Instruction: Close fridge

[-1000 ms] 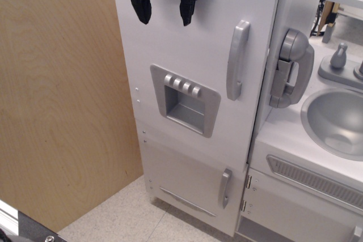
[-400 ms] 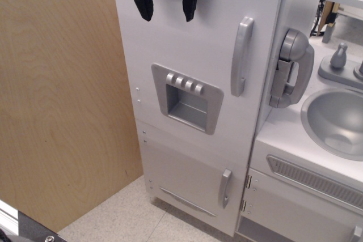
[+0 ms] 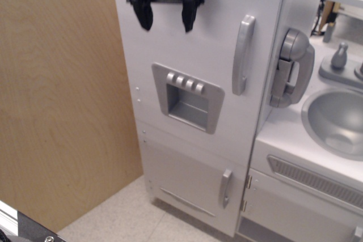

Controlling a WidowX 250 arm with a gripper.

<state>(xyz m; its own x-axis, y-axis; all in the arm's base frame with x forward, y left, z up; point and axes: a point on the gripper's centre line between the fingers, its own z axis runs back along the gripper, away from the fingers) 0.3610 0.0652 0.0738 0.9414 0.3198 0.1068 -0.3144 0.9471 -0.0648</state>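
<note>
The tall white fridge (image 3: pixel 198 43) fills the middle of the view. Its large door lies nearly flush with the cabinet, with the grey vertical handle (image 3: pixel 243 55) at its right edge and the grey dispenser panel (image 3: pixel 187 97) with four buttons below centre. My black gripper (image 3: pixel 167 20) hangs open and empty in front of the door's upper left part, fingers pointing down. Whether the fingers touch the door I cannot tell.
A small lower white door with a short grey handle (image 3: pixel 226 188) sits under the fridge door. A grey toy phone (image 3: pixel 292 66) hangs right of it. The sink cabinet with grey basin (image 3: pixel 337 120) and faucet is at the right. A wooden panel (image 3: pixel 62 94) stands on the left.
The fridge door has swung slightly further shut, its handle shifting right. My gripper has dropped a little lower against the door and looks blurred.
</note>
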